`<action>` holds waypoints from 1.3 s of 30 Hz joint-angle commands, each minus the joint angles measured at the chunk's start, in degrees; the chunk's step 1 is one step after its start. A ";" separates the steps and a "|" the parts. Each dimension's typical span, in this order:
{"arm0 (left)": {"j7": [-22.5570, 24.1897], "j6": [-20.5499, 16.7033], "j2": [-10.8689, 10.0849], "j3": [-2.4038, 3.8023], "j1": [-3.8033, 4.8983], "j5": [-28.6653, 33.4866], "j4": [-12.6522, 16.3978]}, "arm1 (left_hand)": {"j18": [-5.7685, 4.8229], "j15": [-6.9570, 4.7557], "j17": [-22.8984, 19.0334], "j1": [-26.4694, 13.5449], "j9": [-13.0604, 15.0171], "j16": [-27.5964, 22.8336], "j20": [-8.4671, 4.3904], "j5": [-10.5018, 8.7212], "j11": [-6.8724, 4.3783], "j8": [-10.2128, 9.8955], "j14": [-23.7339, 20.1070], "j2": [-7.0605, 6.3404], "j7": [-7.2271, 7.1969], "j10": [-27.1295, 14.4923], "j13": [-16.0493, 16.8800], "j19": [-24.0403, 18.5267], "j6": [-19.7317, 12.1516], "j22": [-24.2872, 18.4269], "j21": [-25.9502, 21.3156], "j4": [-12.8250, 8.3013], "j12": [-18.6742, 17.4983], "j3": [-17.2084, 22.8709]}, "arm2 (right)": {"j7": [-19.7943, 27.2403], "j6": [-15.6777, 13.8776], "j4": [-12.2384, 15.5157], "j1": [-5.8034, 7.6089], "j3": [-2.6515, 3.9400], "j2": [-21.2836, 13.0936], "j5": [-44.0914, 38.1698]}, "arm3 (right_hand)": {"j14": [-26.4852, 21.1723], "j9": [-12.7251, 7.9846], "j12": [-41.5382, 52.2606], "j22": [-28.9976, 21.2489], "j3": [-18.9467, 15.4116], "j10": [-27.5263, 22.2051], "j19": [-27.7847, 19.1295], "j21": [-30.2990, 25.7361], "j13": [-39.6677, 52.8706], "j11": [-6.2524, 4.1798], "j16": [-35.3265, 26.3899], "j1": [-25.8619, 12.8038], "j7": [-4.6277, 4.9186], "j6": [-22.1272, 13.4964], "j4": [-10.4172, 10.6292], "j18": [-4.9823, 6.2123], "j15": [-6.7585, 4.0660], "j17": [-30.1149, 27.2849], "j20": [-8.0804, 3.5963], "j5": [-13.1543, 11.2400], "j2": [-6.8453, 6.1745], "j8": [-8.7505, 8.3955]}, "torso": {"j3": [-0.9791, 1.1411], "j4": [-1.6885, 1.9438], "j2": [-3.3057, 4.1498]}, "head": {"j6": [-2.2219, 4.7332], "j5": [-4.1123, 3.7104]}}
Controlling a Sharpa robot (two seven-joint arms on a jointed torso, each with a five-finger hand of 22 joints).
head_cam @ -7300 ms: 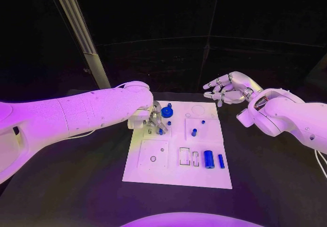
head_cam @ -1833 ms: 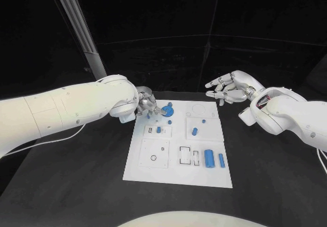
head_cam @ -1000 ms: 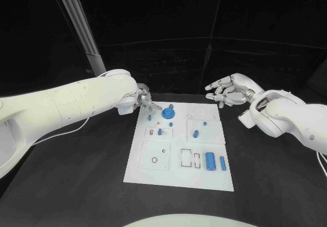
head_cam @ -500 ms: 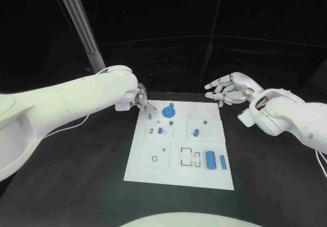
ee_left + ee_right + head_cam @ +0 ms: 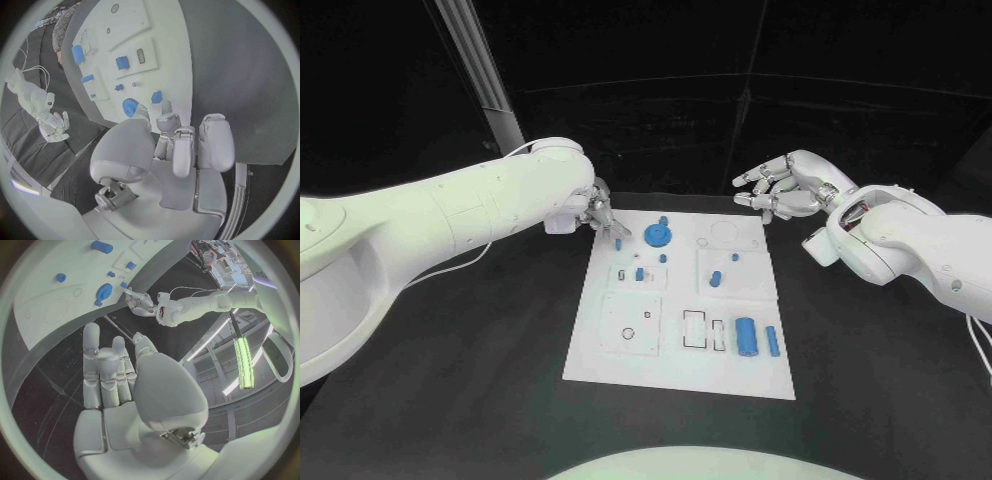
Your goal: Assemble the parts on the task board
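Several blue parts (image 5: 746, 335) sit on the task board (image 5: 678, 370), a white plate in the middle of the black table (image 5: 473, 390); a round blue part (image 5: 658, 237) stands near the board's far left corner. Left hand (image 5: 596, 212) hovers at that corner, fingers reaching in over the board, loosely curled and apart, holding nothing. Right hand (image 5: 785, 186) hangs beyond the far right corner, well apart from the parts, fingers spread, empty. No legible writing on the board.
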 commanded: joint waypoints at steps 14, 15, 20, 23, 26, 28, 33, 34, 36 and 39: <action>-0.16 1.59 1.18 0.02 -0.69 -0.35 -1.42 | -0.97 -0.53 15.07 1.19 0.15 0.18 -0.34 -0.16 -0.11 0.38 5.96 0.52 -0.02 0.18 0.18 1.00 0.28 0.21 0.42 -0.35 0.49 -0.12 | 0.67 0.35 -0.08 0.09 0.03 0.13 0.16 | -0.28 0.03 0.01 -0.05 0.08 -0.47 -0.06 -0.19 -0.08 0.11 -0.17 0.70 -0.01 -0.57 0.25 0.30 -0.04 0.05 0.31 0.40 0.00 0.21 | 0.07 0.01 -0.06 | -0.16 -0.20; -0.13 1.56 1.24 0.02 -0.73 -0.35 -1.49 | -0.97 -0.53 15.07 1.26 0.16 0.18 -0.34 -0.16 -0.11 0.39 5.96 0.54 -0.02 0.16 0.17 1.00 0.27 0.24 0.45 -0.37 0.48 -0.11 | 0.67 0.35 -0.08 0.09 0.03 0.13 0.16 | -0.28 0.03 0.01 -0.05 0.08 -0.47 -0.06 -0.19 -0.08 0.11 -0.17 0.70 -0.01 -0.57 0.25 0.30 -0.04 0.05 0.31 0.40 0.00 0.21 | 0.08 0.03 -0.05 | -0.12 -0.24; 0.06 1.12 1.57 0.02 -0.95 -0.36 -1.66 | -0.97 -0.53 15.07 1.68 0.21 0.18 -0.35 -0.14 -0.11 0.41 5.96 0.74 -0.02 0.10 0.23 0.97 0.26 0.27 0.45 -0.46 0.52 -0.02 | 0.66 0.38 -0.10 0.09 0.03 0.17 0.16 | -0.28 0.03 0.01 -0.05 0.08 -0.47 -0.06 -0.19 -0.08 0.11 -0.17 0.70 -0.01 -0.57 0.25 0.30 -0.04 0.05 0.31 0.40 0.00 0.21 | 0.00 0.05 -0.03 | 0.02 -0.68; 0.13 0.97 1.72 0.02 -1.02 -0.36 -1.72 | -0.97 -0.53 15.07 2.04 0.25 0.18 -0.35 -0.13 -0.11 0.43 5.96 0.93 -0.02 0.06 0.29 0.95 0.24 0.32 0.48 -0.54 0.55 0.08 | 0.66 0.40 -0.11 0.09 0.03 0.23 0.16 | -0.28 0.03 0.01 -0.05 0.08 -0.47 -0.06 -0.19 -0.08 0.11 -0.17 0.70 -0.01 -0.57 0.25 0.30 -0.04 0.05 0.31 0.40 0.00 0.21 | 0.04 0.01 -0.03 | -0.05 -0.51; 0.19 0.87 1.84 0.02 -1.07 -0.36 -1.84 | -0.99 -0.53 15.07 2.78 0.32 0.18 -0.35 -0.13 -0.11 0.46 5.96 1.29 -0.03 0.00 0.36 0.94 0.22 0.47 0.58 -0.76 0.59 0.38 | 0.66 0.41 -0.14 0.09 0.03 0.27 0.16 | -0.28 0.03 0.01 -0.05 0.08 -0.47 -0.06 -0.19 -0.08 0.11 -0.17 0.70 -0.01 -0.57 0.25 0.30 -0.04 0.05 0.31 0.40 0.00 0.21 | 0.06 0.02 -0.02 | -0.05 -0.46; 0.22 0.87 1.90 0.02 -1.08 -0.36 -1.92 | -0.98 -0.53 15.07 3.34 0.37 0.18 -0.35 -0.13 -0.11 0.48 5.96 1.49 -0.03 -0.05 0.41 0.91 0.19 0.50 0.58 -0.95 0.62 0.62 | 0.66 0.42 -0.14 0.09 0.03 0.29 0.16 | -0.28 0.03 0.01 -0.05 0.08 -0.47 -0.06 -0.19 -0.08 0.11 -0.17 0.70 -0.01 -0.57 0.25 0.30 -0.04 0.05 0.31 0.40 0.00 0.21 | 0.02 0.05 -0.02 | -0.14 -0.42; 0.24 0.71 2.00 0.02 -1.13 -0.36 -2.09 | -0.98 -0.53 15.07 3.78 0.41 0.18 -0.35 -0.13 -0.11 0.50 5.96 1.68 -0.03 -0.08 0.47 0.88 0.18 0.50 0.57 -1.09 0.64 0.84 | 0.66 0.43 -0.17 0.09 0.03 0.35 0.16 | -0.28 0.03 0.01 -0.05 0.08 -0.47 -0.06 -0.19 -0.08 0.11 -0.17 0.70 -0.01 -0.57 0.25 0.30 -0.04 0.05 0.31 0.40 0.00 0.21 | 0.03 0.05 -0.05 | -0.11 -0.38; 0.27 0.62 2.02 0.02 -1.14 -0.36 -2.10 | -0.98 -0.53 15.07 3.85 0.42 0.18 -0.35 -0.13 -0.11 0.50 5.96 1.72 -0.02 -0.11 0.43 0.87 0.17 0.52 0.58 -1.11 0.62 0.88 | 0.66 0.44 -0.17 0.09 0.03 0.37 0.16 | -0.28 0.03 0.01 -0.05 0.08 -0.47 -0.06 -0.19 -0.08 0.11 -0.17 0.70 -0.01 -0.57 0.25 0.30 -0.04 0.05 0.31 0.40 0.00 0.21 | 0.02 0.05 -0.05 | -0.15 -0.36; 0.33 0.50 2.04 0.02 -1.16 -0.36 -2.12 | -0.98 -0.53 15.07 3.94 0.43 0.18 -0.35 -0.13 -0.11 0.50 5.96 1.77 -0.02 -0.13 0.42 0.87 0.17 0.54 0.59 -1.14 0.60 0.93 | 0.66 0.45 -0.19 0.09 0.03 0.40 0.16 | -0.28 0.03 0.01 -0.05 0.08 -0.47 -0.06 -0.19 -0.08 0.11 -0.17 0.70 -0.01 -0.57 0.25 0.30 -0.04 0.05 0.31 0.40 0.00 0.21 | 0.02 0.06 -0.03 | -0.12 -0.37; 0.71 0.42 2.12 0.02 -1.17 -0.36 -2.19 | -0.97 -0.53 15.07 4.48 0.49 0.18 -0.35 -0.13 -0.12 0.53 5.96 2.11 -0.03 -0.16 0.48 0.83 0.17 0.54 0.56 -1.32 0.63 1.28 | 0.66 0.47 -0.22 0.09 0.03 0.46 0.16 | -0.28 0.03 0.01 -0.05 0.08 -0.47 -0.06 -0.19 -0.08 0.11 -0.17 0.70 -0.01 -0.57 0.25 0.30 -0.04 0.05 0.31 0.40 0.00 0.21 | 0.02 0.04 -0.04 | -0.17 -0.32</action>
